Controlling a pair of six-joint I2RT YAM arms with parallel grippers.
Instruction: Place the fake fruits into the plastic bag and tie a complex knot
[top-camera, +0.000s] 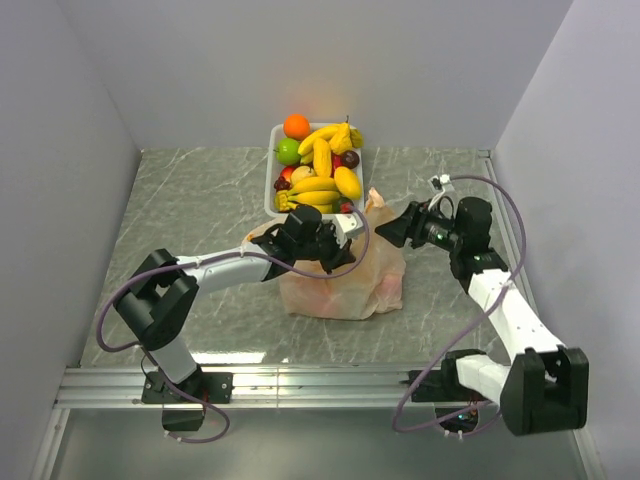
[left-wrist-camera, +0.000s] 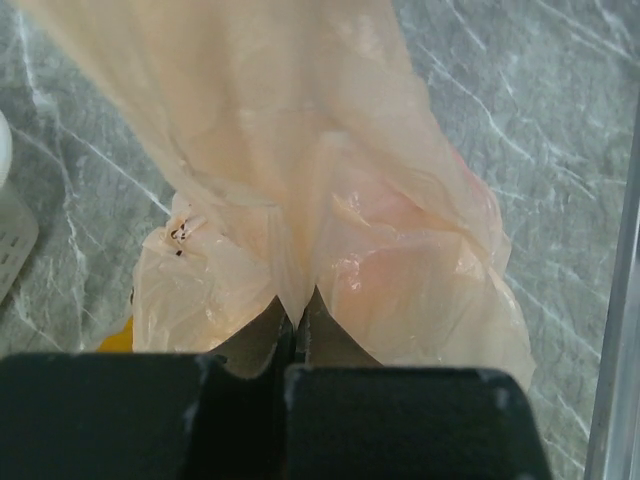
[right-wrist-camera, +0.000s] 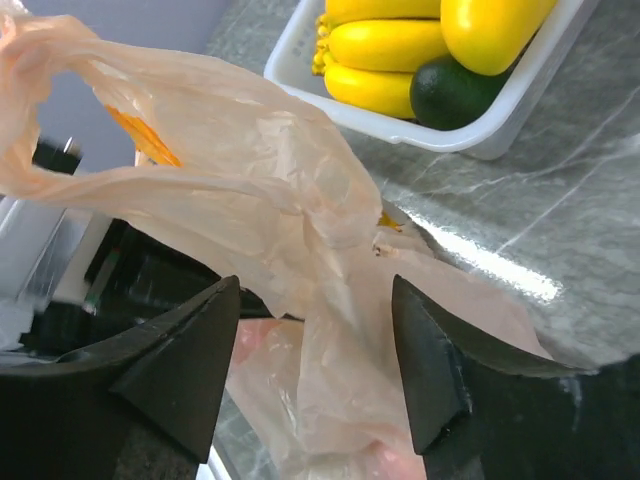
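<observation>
Centre frame in the overhead view, the plastic bag slumps on the table. It sits just below the white tray, which holds the fake fruits: bananas, an orange, a lime. The left gripper, extended from the lower left, is clamped tight on a fold at the bag's top. Its wrist view shows the thin film pinched between closed jaws. The right gripper, jaws apart and holding nothing, hovers just right of the bag. A loose handle rises toward the upper right. In the right wrist view it runs up and to the left, in line with the gap between the spread fingers. The right arm looks the nearer one to take it.
</observation>
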